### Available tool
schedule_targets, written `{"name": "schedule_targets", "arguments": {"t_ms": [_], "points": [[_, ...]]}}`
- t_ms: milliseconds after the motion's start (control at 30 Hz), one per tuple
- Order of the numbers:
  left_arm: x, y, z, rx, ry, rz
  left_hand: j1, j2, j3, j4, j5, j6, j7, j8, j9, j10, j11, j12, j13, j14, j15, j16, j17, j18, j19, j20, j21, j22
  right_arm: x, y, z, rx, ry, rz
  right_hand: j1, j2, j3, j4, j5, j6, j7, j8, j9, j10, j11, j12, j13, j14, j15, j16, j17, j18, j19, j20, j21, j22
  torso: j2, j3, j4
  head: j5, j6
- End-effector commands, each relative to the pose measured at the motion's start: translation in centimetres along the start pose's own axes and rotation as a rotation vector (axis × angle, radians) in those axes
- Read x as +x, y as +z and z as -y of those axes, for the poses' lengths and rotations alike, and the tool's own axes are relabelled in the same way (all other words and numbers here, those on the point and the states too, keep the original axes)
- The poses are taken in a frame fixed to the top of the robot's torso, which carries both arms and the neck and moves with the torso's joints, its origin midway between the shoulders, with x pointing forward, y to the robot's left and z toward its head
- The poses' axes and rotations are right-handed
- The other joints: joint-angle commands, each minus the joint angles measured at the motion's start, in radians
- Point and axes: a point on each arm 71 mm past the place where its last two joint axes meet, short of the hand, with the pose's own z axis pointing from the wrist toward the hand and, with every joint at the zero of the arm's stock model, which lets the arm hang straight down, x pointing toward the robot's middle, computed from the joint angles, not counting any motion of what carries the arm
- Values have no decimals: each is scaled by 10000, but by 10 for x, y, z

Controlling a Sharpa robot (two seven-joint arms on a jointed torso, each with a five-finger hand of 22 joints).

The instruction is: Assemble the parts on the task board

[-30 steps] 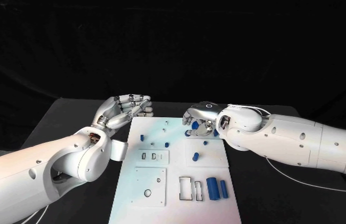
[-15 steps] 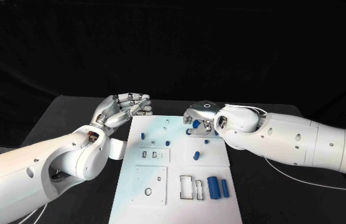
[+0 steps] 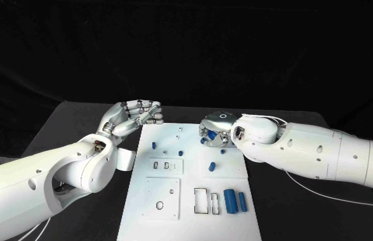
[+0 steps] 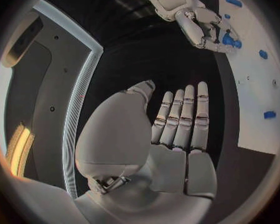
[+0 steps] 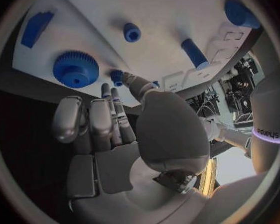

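The white task board (image 3: pixel 186 219) lies lengthwise in the middle of the table. My right hand (image 3: pixel 214 130) is low over its far right part. In the right wrist view its thumb and a fingertip (image 5: pixel 106 88) close around a small blue peg (image 5: pixel 117 76), beside a blue gear (image 5: pixel 75 68) that lies on the board. My left hand (image 3: pixel 130 117) hovers at the board's far left corner. Its fingers (image 4: pixel 185 115) are stretched out side by side and hold nothing. Two blue cylinders (image 3: pixel 234 200) lie at the board's near right.
More small blue parts are spread over the board: a peg (image 3: pixel 211 167) in the middle right, one (image 3: pixel 154 145) at the left, another (image 3: pixel 180 156) near the centre. Rectangular cut-outs (image 3: pixel 205 202) sit beside the cylinders. Black table (image 3: pixel 77 128) surrounds the board.
My right hand has sunk a little toward the board and now covers more of the blue parts under it. My left hand has stayed about where it was.
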Motion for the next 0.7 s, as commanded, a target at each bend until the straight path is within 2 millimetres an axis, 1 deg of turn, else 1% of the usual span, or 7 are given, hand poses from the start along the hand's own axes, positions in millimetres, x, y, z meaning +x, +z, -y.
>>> {"name": "schedule_targets", "arguments": {"t_ms": [33,100,200,267,467,533,700], "points": [[2,1,1,11,-135,-189,3,-122,59,0,-46,-63,331,-41,-13,-42,21,-45,1,-38,3,-52,11,49,79,11,47,13,3,0,-1,-55,-45,-213,107,23,115,1,60,107,13,-3,23,86,-9,4,10,241,6,107,61,-118,100,-1,118,139,18,-10,7,-6,9],[2,1,1,-1,-135,-189,3,-122,59,0,-46,-63,331,-41,-13,-42,21,-45,1,-38,3,-52,11,49,79,11,47,13,3,0,-1,-79,23,-143,153,92,262,21,63,203,2,43,54,193,-22,14,13,241,-3,206,135,-145,155,-1,255,336,25,-8,12,-12,14],[1,1,1,-15,-135,-190,0,-122,59,0,-46,-68,334,-45,-15,-51,24,-55,0,-40,5,-56,13,49,82,10,49,13,2,1,-1,-131,183,-27,211,244,582,72,-182,297,-19,91,98,302,-39,-10,-8,256,-17,367,258,-174,206,-8,418,566,29,-15,18,-14,17],[1,1,0,-22,-134,-186,0,-122,59,0,-46,-68,334,-45,-15,-51,24,-55,0,-40,5,-56,13,49,82,10,49,13,2,1,-1,-150,230,-7,282,435,976,119,-610,335,-43,127,144,332,-45,-25,-44,237,-20,436,279,-179,193,-12,488,664,34,-15,21,-13,9],[1,0,1,-41,-136,-186,-3,-121,61,-1,-45,-78,340,-53,-18,-64,29,-71,-1,-42,7,-60,17,48,88,10,51,12,3,2,-2,-167,340,-9,279,444,1256,134,-716,427,-80,219,228,466,-87,-2,-59,266,-46,613,442,-223,282,-14,667,944,82,-26,29,-13,42],[1,0,1,-48,-136,-185,-3,-121,61,-1,-45,-78,340,-53,-18,-64,29,-71,-1,-42,7,-60,17,48,88,10,51,12,3,2,-3,-171,361,-26,271,439,1313,137,-720,450,-94,248,255,509,-100,0,-61,276,-57,663,490,-235,311,-18,717,1021,81,-27,37,-15,-24],[0,0,1,-81,-133,-160,-6,-119,64,-1,-43,-93,348,-64,-22,-83,36,-92,-2,-45,11,-66,22,47,94,9,54,10,4,2,-3,-141,391,-70,291,468,1464,126,-743,504,-131,323,328,615,-136,5,-63,291,-85,760,571,-255,358,-33,810,1166,101,-30,21,-34,-7]]}}
